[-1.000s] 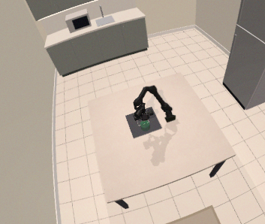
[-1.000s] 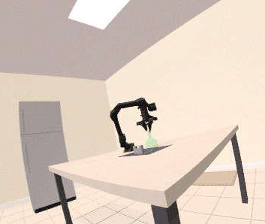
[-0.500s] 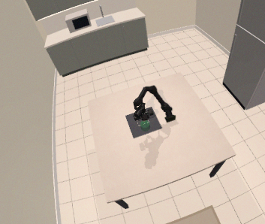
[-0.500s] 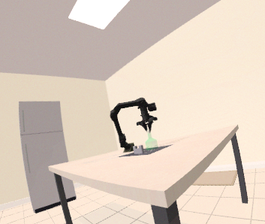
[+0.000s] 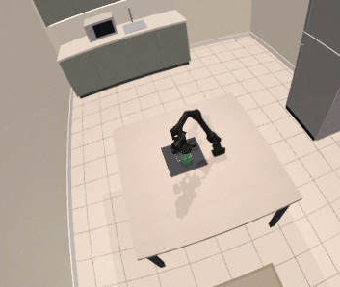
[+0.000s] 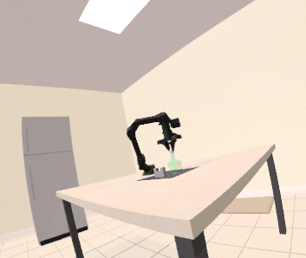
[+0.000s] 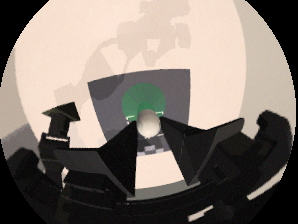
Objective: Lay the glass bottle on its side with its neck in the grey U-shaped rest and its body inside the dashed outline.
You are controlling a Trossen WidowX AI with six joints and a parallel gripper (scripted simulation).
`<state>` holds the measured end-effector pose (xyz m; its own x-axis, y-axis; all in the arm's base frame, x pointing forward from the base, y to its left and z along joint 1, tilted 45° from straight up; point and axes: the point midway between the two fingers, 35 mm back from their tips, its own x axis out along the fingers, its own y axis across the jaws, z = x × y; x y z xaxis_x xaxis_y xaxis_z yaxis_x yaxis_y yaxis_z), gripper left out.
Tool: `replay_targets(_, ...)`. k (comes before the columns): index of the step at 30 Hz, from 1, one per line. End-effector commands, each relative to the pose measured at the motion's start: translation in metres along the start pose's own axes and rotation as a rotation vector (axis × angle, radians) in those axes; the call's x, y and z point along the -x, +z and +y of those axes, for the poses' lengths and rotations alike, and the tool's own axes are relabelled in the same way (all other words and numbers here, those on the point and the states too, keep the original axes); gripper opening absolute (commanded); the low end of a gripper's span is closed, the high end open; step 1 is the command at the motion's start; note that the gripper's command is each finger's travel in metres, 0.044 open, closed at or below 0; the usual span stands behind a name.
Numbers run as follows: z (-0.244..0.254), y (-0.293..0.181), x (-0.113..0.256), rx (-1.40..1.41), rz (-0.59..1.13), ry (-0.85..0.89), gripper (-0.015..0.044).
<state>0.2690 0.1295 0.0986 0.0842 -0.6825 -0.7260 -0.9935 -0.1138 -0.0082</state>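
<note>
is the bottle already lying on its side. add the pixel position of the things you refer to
No, the exterior view shows the green bottle (image 5: pixel 186 159) (image 6: pixel 175 164) (image 7: pixel 143 98) standing upright, its neck pointing up to the claw (image 5: pixel 185 150) (image 6: pixel 171 150) (image 7: pixel 148 121).

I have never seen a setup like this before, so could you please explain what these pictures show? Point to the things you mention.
The machine is a single jointed black arm (image 5: pixel 194 115) (image 6: pixel 147 120) standing on a pale table (image 5: pixel 239 193) (image 6: pixel 124 203). One picture looks down from above, one looks across the table from outside, and one comes from the arm's wrist, looking past its two fingers.

On the table lies a dark mat (image 5: pixel 169 166) (image 6: pixel 186 171) (image 7: pixel 175 95). On it are a small grey rest (image 6: pixel 159 173) with a notch in its top, and a green glass bottle (image 5: pixel 186 160) (image 6: pixel 174 164) (image 7: pixel 143 95), standing upright. The tool (image 6: pixel 172 150) (image 7: pixel 148 121) at the arm's end is closed on the bottle's neck. The bottle has yet to be laid on its side.
</note>
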Motion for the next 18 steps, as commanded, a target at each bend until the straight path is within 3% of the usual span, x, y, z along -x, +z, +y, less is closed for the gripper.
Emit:
replay_targets(1, 0.0004, -0.0093, 0.0027, 0.001, 0.005, -0.001, 0.0119)
replay_targets(18, 0.0001, -0.0186, 0.0048, -0.001, -0.012, 0.005, 0.0119)
